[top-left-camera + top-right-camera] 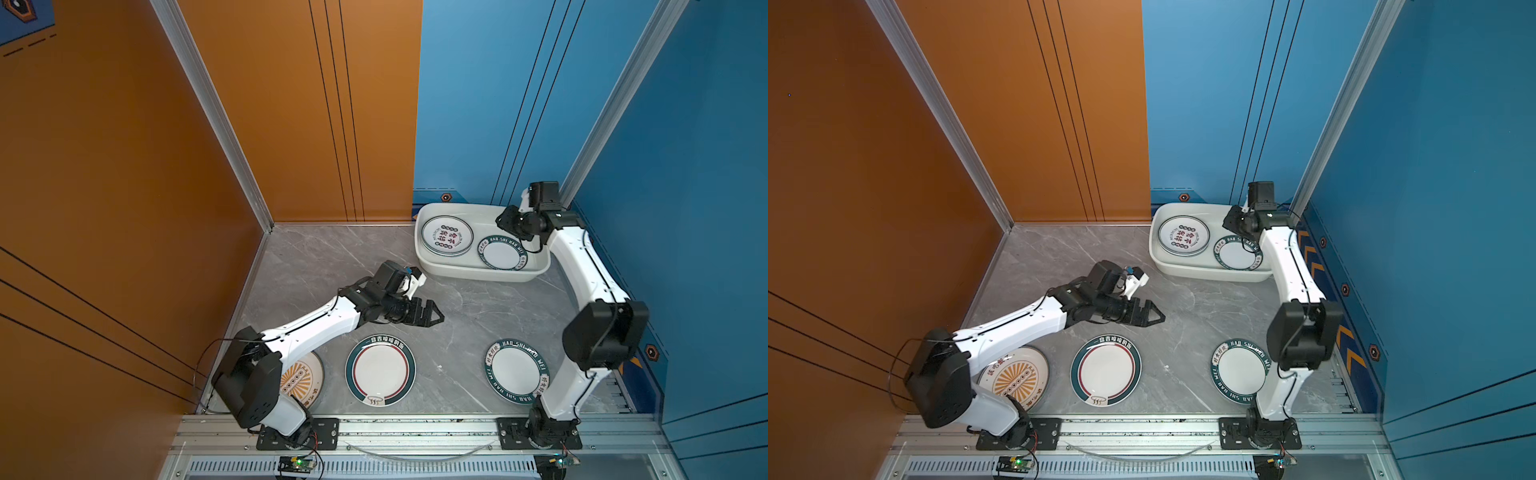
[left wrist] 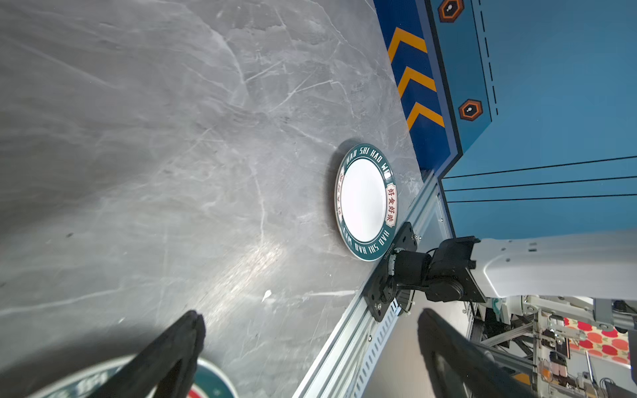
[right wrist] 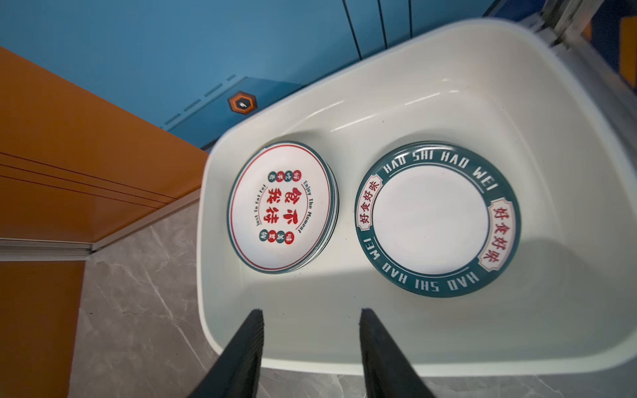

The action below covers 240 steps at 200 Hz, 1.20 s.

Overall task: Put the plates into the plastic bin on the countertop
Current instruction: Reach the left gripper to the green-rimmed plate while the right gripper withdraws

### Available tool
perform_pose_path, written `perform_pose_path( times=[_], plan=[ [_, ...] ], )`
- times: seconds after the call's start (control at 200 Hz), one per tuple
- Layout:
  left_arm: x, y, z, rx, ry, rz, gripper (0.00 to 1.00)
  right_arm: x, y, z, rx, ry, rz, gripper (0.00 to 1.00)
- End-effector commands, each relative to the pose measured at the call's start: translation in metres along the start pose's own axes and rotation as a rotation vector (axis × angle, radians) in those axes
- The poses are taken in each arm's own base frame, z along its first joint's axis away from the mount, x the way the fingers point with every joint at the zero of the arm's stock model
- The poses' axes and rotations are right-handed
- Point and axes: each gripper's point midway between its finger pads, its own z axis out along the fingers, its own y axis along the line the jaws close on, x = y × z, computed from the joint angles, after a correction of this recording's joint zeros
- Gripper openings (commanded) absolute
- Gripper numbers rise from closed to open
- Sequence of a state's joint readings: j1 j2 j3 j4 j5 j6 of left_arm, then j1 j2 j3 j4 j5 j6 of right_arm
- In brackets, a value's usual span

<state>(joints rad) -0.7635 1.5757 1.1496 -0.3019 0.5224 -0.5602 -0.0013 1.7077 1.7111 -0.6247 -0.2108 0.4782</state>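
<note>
The left gripper [image 1: 436, 316] hung wide open above the countertop [image 1: 332, 257], just on the far side of the red-ringed plate [image 1: 380, 370]. The right gripper [image 3: 311, 312] stood parted and empty over the plastic bin [image 1: 469, 272] at far right. The sunburst plate [image 1: 1017, 374], near left under the left arm [image 1: 307, 328], would likely skid or get knocked during a grasp.

Grey marble countertop [image 1: 316, 266] carries the white plastic bin [image 1: 478, 272]. Three plates lie flat, well apart from the bin on its near side:
- green-lettered plate [image 1: 515, 370], straight before the bin
- red-ringed plate [image 1: 380, 370], leftward
- sunburst plate [image 1: 305, 374], farthest left, partly hidden
</note>
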Motion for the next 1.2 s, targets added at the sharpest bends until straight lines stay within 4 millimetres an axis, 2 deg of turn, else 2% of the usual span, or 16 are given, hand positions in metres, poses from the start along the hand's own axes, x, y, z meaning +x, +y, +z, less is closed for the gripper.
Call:
perform_pose_path(
  times=[0.0, 0.075, 0.23, 0.451, 0.571, 0.591, 0.736, 0.941, 1.196],
  plan=[
    [0.005, -0.016, 0.029, 0.006, 0.064, 0.079, 0.97, 0.038, -0.019, -0.001, -0.022, 0.082, 0.016, 0.48],
    [0.015, -0.027, 0.055, 0.02, 0.12, 0.108, 0.96, 0.053, -0.032, -0.015, -0.031, 0.088, 0.046, 0.49],
    [0.033, -0.036, 0.105, 0.026, 0.205, 0.124, 0.92, 0.077, -0.051, -0.036, -0.044, 0.085, 0.094, 0.49],
    [0.038, -0.041, 0.147, 0.04, 0.221, 0.099, 0.88, 0.095, -0.068, -0.052, -0.04, 0.089, 0.115, 0.49],
    [0.04, -0.042, 0.163, 0.035, 0.227, 0.092, 0.87, 0.101, -0.077, -0.061, -0.024, 0.07, 0.127, 0.49],
    [0.04, -0.042, 0.166, 0.036, 0.228, 0.091, 0.83, 0.102, -0.079, -0.063, -0.021, 0.067, 0.132, 0.49],
    [0.046, -0.041, 0.181, 0.037, 0.26, 0.082, 0.72, 0.105, -0.088, -0.072, -0.021, 0.051, 0.157, 0.49],
    [0.056, -0.036, 0.196, 0.022, 0.307, 0.066, 0.57, 0.109, -0.09, -0.075, -0.027, 0.048, 0.171, 0.49],
    [0.066, -0.032, 0.209, 0.0, 0.333, 0.047, 0.47, 0.112, -0.089, -0.071, -0.044, 0.058, 0.189, 0.49]
  ],
)
